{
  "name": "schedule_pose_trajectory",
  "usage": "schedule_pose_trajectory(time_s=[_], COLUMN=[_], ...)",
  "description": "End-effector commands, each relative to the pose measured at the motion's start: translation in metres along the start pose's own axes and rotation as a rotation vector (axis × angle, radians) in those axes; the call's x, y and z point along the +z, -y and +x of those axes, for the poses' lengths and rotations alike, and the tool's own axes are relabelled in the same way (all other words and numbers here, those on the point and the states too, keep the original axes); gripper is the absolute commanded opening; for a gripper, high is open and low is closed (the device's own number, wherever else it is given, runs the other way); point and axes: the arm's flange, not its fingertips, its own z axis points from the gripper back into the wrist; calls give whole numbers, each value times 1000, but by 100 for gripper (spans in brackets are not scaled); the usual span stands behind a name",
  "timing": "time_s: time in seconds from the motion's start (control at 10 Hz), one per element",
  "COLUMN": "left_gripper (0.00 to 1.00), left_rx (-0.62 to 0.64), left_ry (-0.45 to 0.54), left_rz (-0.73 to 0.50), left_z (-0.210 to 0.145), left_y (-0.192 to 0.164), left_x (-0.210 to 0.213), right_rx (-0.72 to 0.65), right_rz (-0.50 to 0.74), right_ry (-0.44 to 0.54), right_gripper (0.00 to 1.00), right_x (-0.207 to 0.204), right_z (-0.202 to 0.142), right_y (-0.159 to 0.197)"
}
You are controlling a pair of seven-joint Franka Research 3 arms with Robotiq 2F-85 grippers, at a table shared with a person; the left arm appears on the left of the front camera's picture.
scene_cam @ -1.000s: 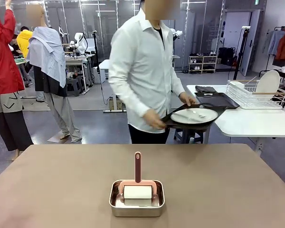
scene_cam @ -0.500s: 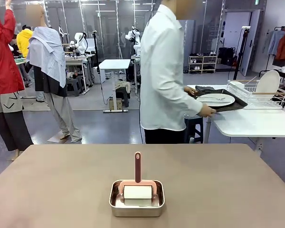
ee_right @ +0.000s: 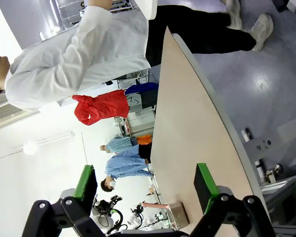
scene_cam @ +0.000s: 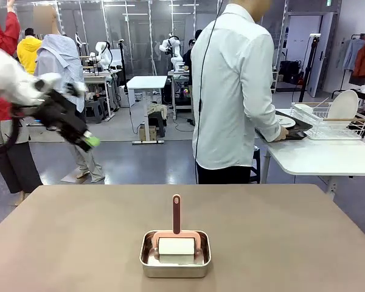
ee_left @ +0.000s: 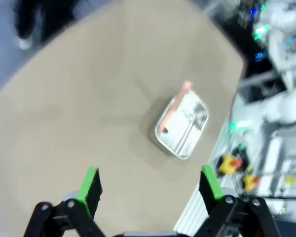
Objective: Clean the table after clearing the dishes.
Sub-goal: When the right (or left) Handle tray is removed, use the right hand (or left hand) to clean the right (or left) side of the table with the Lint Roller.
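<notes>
The left gripper (ee_left: pixel 150 186) was seen with its green-padded fingers (ee_left: pixel 91 187) spread wide and nothing held between them. In its wrist view the brown table (ee_left: pixel 89 98) lay well below the fingers, tilted across the picture. A steel pan (ee_left: pixel 182 126) was framed in the gap above them, nearer the right-hand finger and apart from both. In the front view this gripper was caught blurred, raised in the air at the table's far left side, well apart from the pan.

The right gripper (ee_right: pixel 145 182) was likewise found open, its fingers (ee_right: pixel 86 181) parted with nothing in the gap. In its wrist view the table was shown sideways as a long strip running up between the fingers, its rounded edge passing near the right-hand pad in the picture. No contact with it could be made out.

A white plate (scene_cam: pixel 286 121) on a dark tray (scene_cam: pixel 295 129) was held by a person (scene_cam: pixel 237 91) at the white side table (scene_cam: pixel 328 159), beside a wire rack (scene_cam: pixel 328 125) and well apart from both grippers. On the brown table the pan was placed centrally near the robot's edge. A pink-handled roller (scene_cam: pixel 176 234) was laid in it, its handle pointing up.
</notes>
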Motion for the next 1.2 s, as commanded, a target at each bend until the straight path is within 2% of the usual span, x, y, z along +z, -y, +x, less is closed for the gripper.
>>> schedule_pose_trajectory(time_s=[0.0,0.2,0.4,0.5,0.9,1.1], left_gripper=[100,100,100,100,100,100], left_rx=[-396,-543,-587,-499,-525,-655], left_ry=[-242,-336,-288,-379,-375,-451], left_rz=[124,66,76,31,38,71], left_z=[4,7,1,22,18,63], left_y=[39,81,92,97,96,110], left_x=[-43,-77,-70,-94,-95,-122], right_rx=[4,4,4,4,4,4], right_rz=[-13,-13,-13,-13,-13,-13], right_ry=[9,9,9,9,9,9], right_gripper=[100,100,100,100,100,100], right_x=[0,0,0,0,0,0], right_z=[-4,-4,-4,-4,-4,-4], right_y=[-2,-2,-2,-2,-2,-2])
